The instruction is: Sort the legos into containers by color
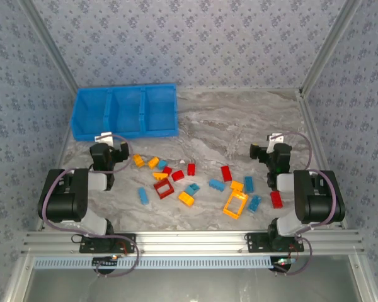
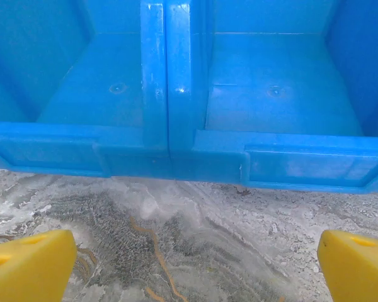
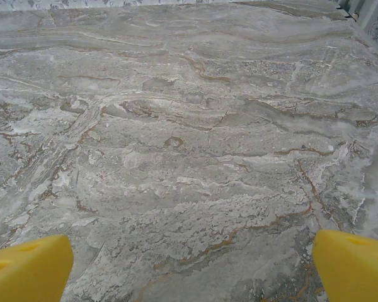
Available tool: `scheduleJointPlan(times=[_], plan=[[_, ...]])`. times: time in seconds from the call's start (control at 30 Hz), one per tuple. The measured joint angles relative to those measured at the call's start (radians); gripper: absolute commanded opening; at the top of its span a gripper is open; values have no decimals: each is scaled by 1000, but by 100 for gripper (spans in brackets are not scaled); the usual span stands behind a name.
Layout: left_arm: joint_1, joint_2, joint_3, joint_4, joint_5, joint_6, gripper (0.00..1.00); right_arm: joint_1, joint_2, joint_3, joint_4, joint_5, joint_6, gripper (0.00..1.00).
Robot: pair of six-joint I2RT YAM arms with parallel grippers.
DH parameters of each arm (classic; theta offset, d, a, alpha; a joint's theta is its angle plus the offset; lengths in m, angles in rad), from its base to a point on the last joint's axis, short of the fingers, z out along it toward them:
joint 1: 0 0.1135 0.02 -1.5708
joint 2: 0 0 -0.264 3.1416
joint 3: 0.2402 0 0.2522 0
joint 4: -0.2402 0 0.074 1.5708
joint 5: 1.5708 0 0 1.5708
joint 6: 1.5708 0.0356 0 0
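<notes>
Some twenty small blue, red and orange bricks [image 1: 226, 173] lie scattered across the near middle of the marbled desk [image 1: 239, 119], among them a red frame [image 1: 163, 187] and an orange frame [image 1: 235, 202], while the blue three-compartment bin [image 1: 126, 110] sits at the far left corner with its compartments apparently empty. The left hand [image 2: 192, 264] hovers low before the bin's near wall, its yellow fingers spread wide and holding nothing; the right hand [image 3: 192, 267], likewise wide open and empty, faces bare desk at the right side. Sorting appears not yet begun: no brick is lifted and none is seen in the bin. The next move would call for one hand to turn toward the scatter, which lies between the two arms, and come down over a single brick. The loose ones at the edge of the spread look easier than those around the red frame, where pieces sit touching or just beside one another. One red brick [image 1: 276, 199] lies close against the right arm's base, an awkward reach. The far right of the desk is open for swinging; patterned walls [image 1: 353, 94] close in both sides, and the bin stands close to the left one.
</notes>
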Motion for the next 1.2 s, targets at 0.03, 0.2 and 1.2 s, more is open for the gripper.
scheduleJointPlan(times=[0.03,0.2,1.2], plan=[[0,0,0,0,0,0,98,0,0,0,0,0,0,100],[0,0,0,0,0,0,98,0,0,0,0,0,0,100],[-56,-161,8,-165,-59,28,98,23,-117,103,-244,65,1,100]])
